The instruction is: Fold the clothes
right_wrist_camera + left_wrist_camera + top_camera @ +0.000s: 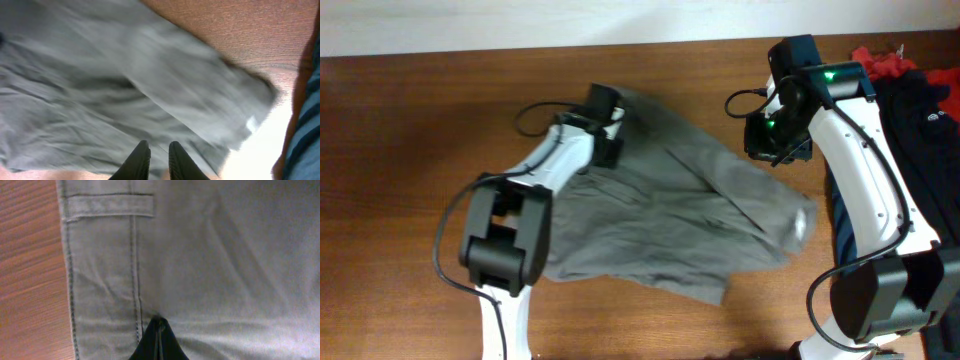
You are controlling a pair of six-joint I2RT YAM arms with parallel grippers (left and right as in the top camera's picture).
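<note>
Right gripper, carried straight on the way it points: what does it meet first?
The trousers: the right gripper points onto their wrinkled grey fabric, which lies well below. It does not touch them yet.

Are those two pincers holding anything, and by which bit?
The left pincer is shut on the grey trousers, pinching fabric beside a stitched seam near their edge. The right pincer does not grip them.

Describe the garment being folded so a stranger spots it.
At the middle of the wooden table lie the grey-olive trousers, spread wide and wrinkled. Their dull colour sets them apart from the red and black garments heaped at the right edge.
</note>
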